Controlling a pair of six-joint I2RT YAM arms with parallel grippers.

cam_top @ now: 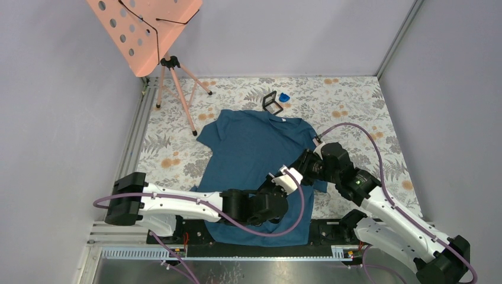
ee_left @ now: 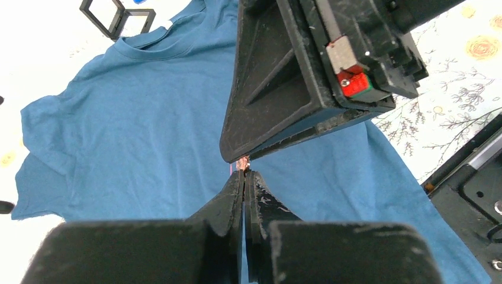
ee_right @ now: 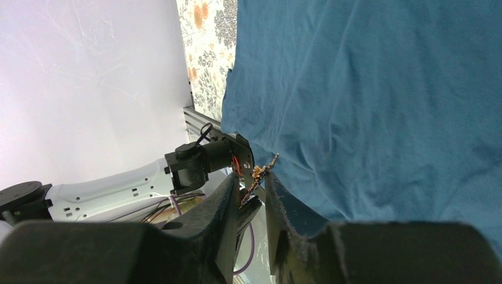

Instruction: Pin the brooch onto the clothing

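**Brooch pinched between two end effectors**

Brooch (ee_right: 258,175), a tiny sprig, sits at the tips of the left end effector (ee_left: 244,173), whose jaws are pressed shut on it over the T-shirt (cam_top: 254,148). Right end effector (ee_right: 251,177) straddles it w/ jaws narrowly apart; contact unclear. Rt wrist view shows the sprig shape, lft wrist view only a speck. Top view hides it behind both arms.
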